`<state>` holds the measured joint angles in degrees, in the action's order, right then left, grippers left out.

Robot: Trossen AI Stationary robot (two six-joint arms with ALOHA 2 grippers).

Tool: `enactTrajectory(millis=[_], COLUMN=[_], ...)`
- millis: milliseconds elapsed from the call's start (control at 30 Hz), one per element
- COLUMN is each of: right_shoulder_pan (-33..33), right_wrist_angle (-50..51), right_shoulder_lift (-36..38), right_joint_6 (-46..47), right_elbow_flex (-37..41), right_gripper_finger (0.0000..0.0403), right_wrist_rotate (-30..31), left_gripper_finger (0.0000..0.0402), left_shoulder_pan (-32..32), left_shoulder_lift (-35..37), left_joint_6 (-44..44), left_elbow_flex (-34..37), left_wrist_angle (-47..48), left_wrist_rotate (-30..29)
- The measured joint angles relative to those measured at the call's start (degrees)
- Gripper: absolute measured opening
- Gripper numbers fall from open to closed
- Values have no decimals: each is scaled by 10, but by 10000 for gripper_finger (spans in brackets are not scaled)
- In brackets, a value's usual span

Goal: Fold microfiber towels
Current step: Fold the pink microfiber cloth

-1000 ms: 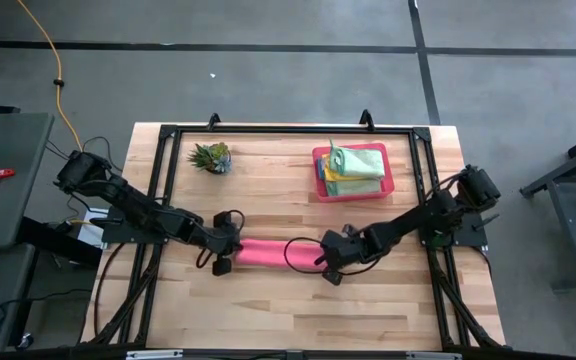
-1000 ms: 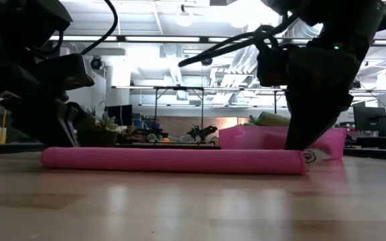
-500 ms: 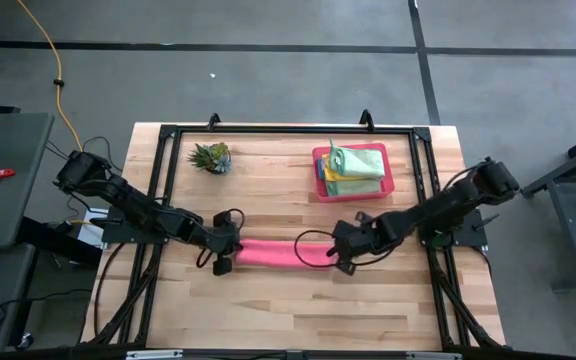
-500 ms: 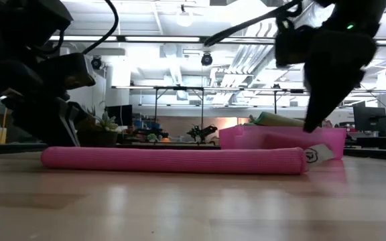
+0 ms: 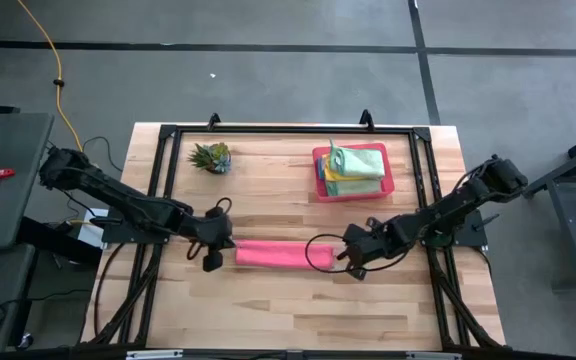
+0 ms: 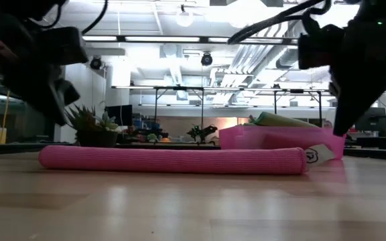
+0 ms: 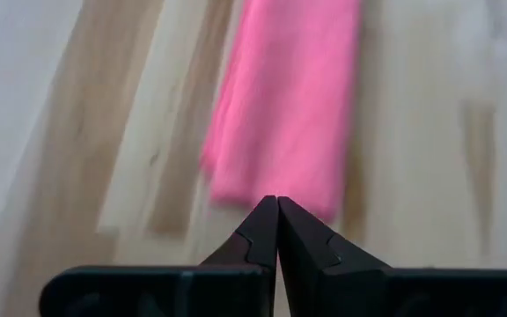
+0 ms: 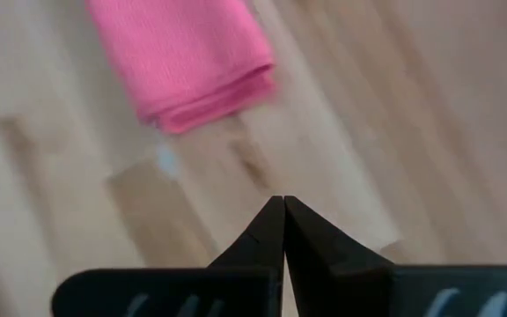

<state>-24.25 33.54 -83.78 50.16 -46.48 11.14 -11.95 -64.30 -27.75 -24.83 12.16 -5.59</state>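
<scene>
A pink microfiber towel point(image 5: 275, 253) lies folded into a long narrow strip across the middle of the table, flat on the wood point(image 6: 173, 161). My left gripper point(image 5: 210, 264) hovers shut just beyond the strip's left end, clear of it point(image 7: 277, 202). My right gripper point(image 5: 354, 270) hovers shut just beyond the right end, above the table point(image 8: 283, 202). A small white label point(image 6: 319, 154) sticks out of the towel's right end. Other folded towels, green point(image 5: 360, 158) on top and yellow below, lie stacked in a pink tray point(image 5: 320, 172).
The pink tray stands at the far right of the table. A small spiky green plant point(image 5: 211, 156) stands at the far left. A black frame point(image 5: 288, 131) runs round the table's far edge and sides. Bare wood lies between the towel and the near edge.
Both grippers have risen off the ends of the pink towel, staying shut. My left gripper has gone up and a little toward the table's left edge. My right gripper has gone up and toward the right edge. The towel strip stays on the table.
</scene>
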Motion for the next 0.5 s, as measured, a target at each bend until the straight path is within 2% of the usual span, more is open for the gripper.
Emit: enactTrajectory(millis=[167,300,500], right_shoulder_pan=[-17,-17,-10], right_wrist_angle=[-136,-258,-393], right_shoulder_lift=[59,100,106], right_joint_6=[84,129,218], right_elbow_flex=[85,145,197], right_gripper_finger=[0,0,2], right_wrist_rotate=[-3,-2,-3], left_gripper_finger=[0,0,0], left_shoulder_pan=[-13,-13,-16], left_shoulder_lift=[42,13,-83], left_joint_6=[-5,13,29], left_elbow_flex=[18,22,22], left_wrist_angle=[103,99,17], left_wrist_rotate=[-6,-5,-15])
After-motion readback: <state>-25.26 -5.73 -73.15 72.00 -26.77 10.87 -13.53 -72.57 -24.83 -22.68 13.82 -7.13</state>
